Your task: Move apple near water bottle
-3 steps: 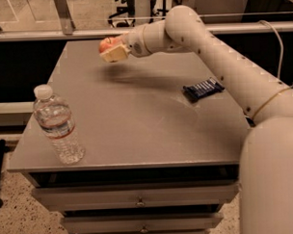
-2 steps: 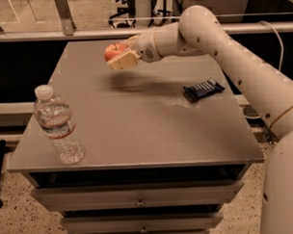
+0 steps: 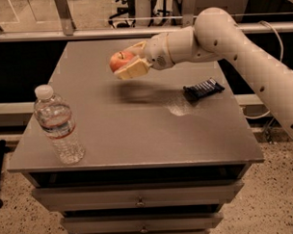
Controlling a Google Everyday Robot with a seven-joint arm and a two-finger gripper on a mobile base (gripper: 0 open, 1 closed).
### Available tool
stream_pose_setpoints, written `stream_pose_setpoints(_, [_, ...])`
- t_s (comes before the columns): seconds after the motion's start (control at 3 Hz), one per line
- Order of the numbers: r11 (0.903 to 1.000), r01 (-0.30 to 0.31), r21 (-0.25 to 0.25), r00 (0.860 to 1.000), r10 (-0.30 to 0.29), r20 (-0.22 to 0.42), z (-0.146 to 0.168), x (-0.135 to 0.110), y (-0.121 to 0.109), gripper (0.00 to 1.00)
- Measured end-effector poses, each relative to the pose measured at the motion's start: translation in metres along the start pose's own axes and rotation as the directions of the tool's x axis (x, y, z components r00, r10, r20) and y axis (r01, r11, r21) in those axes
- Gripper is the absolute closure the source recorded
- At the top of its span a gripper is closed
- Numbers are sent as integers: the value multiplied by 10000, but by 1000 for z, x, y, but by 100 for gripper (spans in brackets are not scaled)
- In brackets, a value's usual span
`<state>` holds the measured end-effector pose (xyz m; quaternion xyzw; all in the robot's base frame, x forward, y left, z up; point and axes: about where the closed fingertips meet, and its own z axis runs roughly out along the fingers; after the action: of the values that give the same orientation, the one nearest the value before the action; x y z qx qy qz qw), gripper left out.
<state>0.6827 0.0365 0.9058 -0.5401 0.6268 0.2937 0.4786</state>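
Grey flat desk (image 3: 137, 138) fills the middle of the shot, with drawers (image 3: 140, 202) stacked under its near edge. Up in the air over its far half is the small round red-orange apple (image 3: 120, 60), yellowish on one side, with its short dark stem pointing up.

It's in the grip of the cream-coloured two-finger hand (image 3: 127, 62). The fingers (image 3: 134, 69) are closed on the fruit, one on its far side and one on its near side, so the apple pokes out at the hand's left end. It's clear of the desk, and a soft dark shadow (image 3: 136, 93) lies on the surface just below the hand.

Out to the hand's right runs the white jointed robot arm (image 3: 221, 34), thick and rounded, sloping down and away off the right edge of the shot.

Below and to the right of the hand, a dark flat wrapped snack bar (image 3: 203, 89) lies on the desk, well apart from the apple, with a pale sheen on the surface just beside it.

Now down and to the left of the hand, well apart from it, stands the clear ribbed plastic water bottle (image 3: 57, 127). It's upright near the desk's near left corner, with a white cap on top and a thin red-and-blue band round its middle. The apple and the water bottle are nowhere near touching.

Behind the hand, a pale rail (image 3: 61, 34) crosses beyond the desk's far edge.
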Motion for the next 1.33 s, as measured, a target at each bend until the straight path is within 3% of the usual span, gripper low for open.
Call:
stream_pose_setpoints(0.33, [9997,-79,-216,10000,80,38,6,0,0,100])
stream_pose_setpoints(0.67, [9939,-165,-1087,9999,160,-60,16,1,15,100])
stream_pose_setpoints(1.0, [9714,-290,-2358,9994,237,-252,16,1,55,100])
stream_pose_setpoints(1.33, [9464,-416,-3204,9988,314,-370,8,-1,99,100])
